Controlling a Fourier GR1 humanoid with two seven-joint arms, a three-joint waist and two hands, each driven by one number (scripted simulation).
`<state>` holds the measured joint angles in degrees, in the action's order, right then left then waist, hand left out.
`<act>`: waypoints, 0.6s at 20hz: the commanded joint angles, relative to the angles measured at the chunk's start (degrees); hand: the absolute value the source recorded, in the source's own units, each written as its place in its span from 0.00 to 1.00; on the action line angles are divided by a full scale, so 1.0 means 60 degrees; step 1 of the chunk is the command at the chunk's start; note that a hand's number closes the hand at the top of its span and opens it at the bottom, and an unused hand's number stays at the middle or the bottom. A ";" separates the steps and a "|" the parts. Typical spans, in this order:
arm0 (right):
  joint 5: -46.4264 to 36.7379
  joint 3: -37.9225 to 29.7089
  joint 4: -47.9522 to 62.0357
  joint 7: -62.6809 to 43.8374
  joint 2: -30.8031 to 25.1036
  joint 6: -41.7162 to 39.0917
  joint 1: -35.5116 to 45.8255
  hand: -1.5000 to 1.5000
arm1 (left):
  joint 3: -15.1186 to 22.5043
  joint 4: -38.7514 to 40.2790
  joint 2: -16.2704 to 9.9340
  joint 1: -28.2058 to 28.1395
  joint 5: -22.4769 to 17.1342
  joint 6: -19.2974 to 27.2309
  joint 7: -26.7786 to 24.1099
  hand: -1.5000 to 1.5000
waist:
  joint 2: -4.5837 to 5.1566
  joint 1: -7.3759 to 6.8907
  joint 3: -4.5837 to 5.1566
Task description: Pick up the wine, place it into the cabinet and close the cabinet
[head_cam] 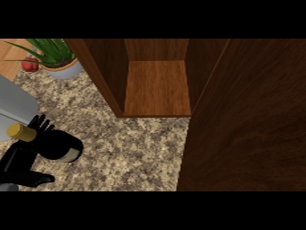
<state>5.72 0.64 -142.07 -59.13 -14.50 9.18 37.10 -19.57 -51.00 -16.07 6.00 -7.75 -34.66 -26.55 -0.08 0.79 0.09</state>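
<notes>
The wine bottle [61, 146] is dark with a gold cap and stands on the speckled counter [135, 148] at the lower left. My left hand [19, 162] shows just beside and partly behind it, open, with fingers [41, 122] straight up past the bottle's neck and the thumb pointing right, apart from the bottle. I cannot tell whether hand and bottle touch. The brown wooden cabinet [156, 87] stands open at the top centre with a bare shelf inside. Its open door [255, 117] fills the right side. My right hand shows nowhere.
A potted green plant [57, 60] and a small red object [29, 64] sit at the back left. A large grey rounded shape [3, 105] takes up the left edge above the bottle. Bare counter lies between the bottle and the cabinet front.
</notes>
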 commanded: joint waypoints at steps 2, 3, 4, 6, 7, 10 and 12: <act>0.0061 0.0295 -0.0765 -0.1317 0.0094 0.0642 0.0548 0.00 | -0.0135 0.1995 -0.0252 0.0867 0.0167 -0.0351 -0.0952 0.00 | 0.0003 0.0047 0.0015; 0.0004 0.0485 -0.1062 -0.1365 0.0148 0.0616 0.0243 0.00 | -0.0073 0.1972 -0.0191 0.1034 0.0049 -0.0429 -0.0680 0.00 | -0.0005 0.0047 0.0009; 0.0460 0.0004 -0.1194 -0.1374 -0.0106 0.0415 0.0373 0.00 | 0.0086 0.1537 -0.0089 0.0572 0.0025 -0.0646 -0.0759 0.00 | -0.0019 -0.0013 -0.0002; 0.0180 0.0288 -0.1356 -0.1459 -0.0005 0.0560 0.0146 0.00 | 0.0018 0.2419 -0.0439 0.0807 0.0326 -0.0625 -0.1440 0.00 | -0.0005 0.0033 0.0006; 0.0110 0.0434 -0.0804 -0.0421 0.0256 0.0286 -0.0499 0.00 | 0.0137 0.2762 -0.0335 0.1223 0.0494 -0.0412 -0.1564 0.00 | 0.0025 -0.0002 0.0001; 0.0443 0.0010 -0.1045 -0.1446 -0.0143 0.0532 0.0372 0.00 | 0.0215 0.3135 -0.0625 0.1035 0.0653 -0.0727 -0.2214 0.00 | 0.0000 0.0048 0.0012; 0.0413 0.0247 -0.1712 -0.0623 0.0094 0.0145 -0.1243 0.00 | 0.0412 0.3034 -0.0250 0.1225 0.0759 -0.0262 -0.2150 0.00 | 0.0012 0.0048 -0.0007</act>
<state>5.04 2.19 -142.35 -59.83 -14.49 10.79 37.14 -18.09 -35.14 -18.07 12.88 -4.50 -33.68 -33.64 -0.06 1.00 0.12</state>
